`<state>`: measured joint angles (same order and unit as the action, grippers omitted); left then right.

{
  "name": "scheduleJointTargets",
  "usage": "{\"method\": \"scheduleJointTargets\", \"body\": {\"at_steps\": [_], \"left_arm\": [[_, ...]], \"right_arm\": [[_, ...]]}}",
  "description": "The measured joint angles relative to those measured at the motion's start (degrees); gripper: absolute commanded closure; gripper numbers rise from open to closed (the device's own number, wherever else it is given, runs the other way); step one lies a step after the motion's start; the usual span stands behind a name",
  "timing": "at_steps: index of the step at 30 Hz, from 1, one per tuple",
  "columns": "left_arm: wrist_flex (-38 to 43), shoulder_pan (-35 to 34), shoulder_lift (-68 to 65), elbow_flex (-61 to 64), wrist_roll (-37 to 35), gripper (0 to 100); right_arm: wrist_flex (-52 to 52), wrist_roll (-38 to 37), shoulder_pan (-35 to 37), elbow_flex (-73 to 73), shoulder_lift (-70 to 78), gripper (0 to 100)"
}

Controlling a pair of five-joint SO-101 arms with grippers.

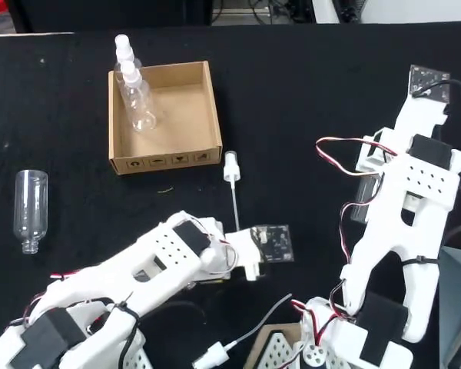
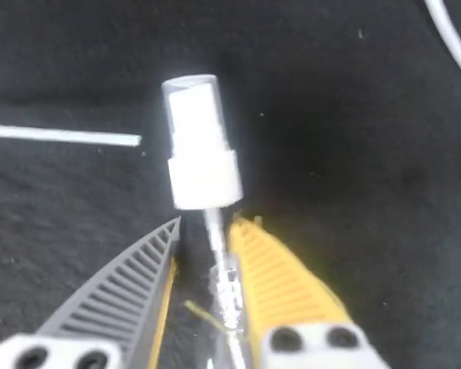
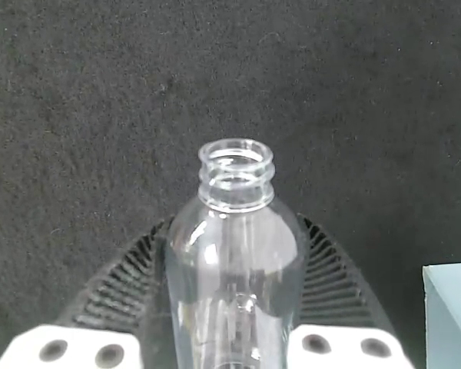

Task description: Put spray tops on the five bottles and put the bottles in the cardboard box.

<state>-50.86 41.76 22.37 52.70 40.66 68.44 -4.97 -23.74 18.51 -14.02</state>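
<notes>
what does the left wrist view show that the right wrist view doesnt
Left wrist, not right: a white plastic spray top, its dip tube lying inside the open left claw, and a loose thin white tube. Right wrist, not left: a clear open-necked plastic bottle gripped in the right claw, and a pale blue box corner. Both: the black cloth tabletop beneath a claw.

black cloth table (image 1: 307, 84), cardboard box (image 1: 165, 161) upper left, empty bottle (image 1: 31, 209) lying on side far left, one spray top (image 1: 231, 167) centre, second spray top (image 1: 213, 356) at bottom edge
</notes>
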Motion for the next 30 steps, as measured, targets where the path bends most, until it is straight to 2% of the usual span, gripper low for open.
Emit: {"method": "scheduleJointTargets", "body": {"at_steps": [2,11,17,30], "left_arm": [[-0.35,-0.35,0.26,-0.18,-1.76,79],[-0.53,-0.09,0.79,-2.11,-4.92,79],[-5.19,-0.09,-0.09,-8.88,-5.19,80],[-13.63,-0.09,-18.9,-25.32,-5.89,82]], "right_arm": [[0.0,0.0,0.0,0.0,0.0,87.8],[-0.7,0.0,0.0,1.05,0.0,87.8],[-0.88,0.0,0.0,1.23,0.0,87.8],[-1.05,0.0,0.0,2.11,0.0,87.8]]}}
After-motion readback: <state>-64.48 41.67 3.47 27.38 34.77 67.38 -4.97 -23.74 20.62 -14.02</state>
